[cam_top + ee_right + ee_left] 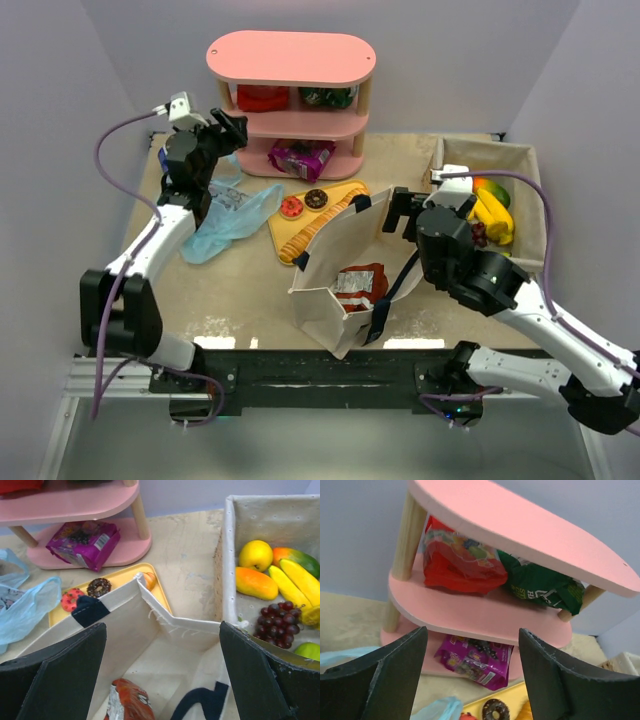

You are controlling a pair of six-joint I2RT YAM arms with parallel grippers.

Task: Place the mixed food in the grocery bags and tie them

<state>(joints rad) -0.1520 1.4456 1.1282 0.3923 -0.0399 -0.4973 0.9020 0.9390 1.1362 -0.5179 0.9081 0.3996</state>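
Note:
My left gripper is open and empty, raised in front of the pink shelf. A red packet and a green one lie on its middle level, and a purple packet on the lowest. A light-blue grocery bag lies crumpled below that arm. My right gripper hangs open over a cream cloth tote. A red-and-silver crisp bag lies inside the tote. A chocolate doughnut sits on the yellow tray.
A red-iced doughnut and a long sliced loaf share the tray. The cloth-lined basket at the right holds bananas, grapes and other fruit. Walls close in on three sides.

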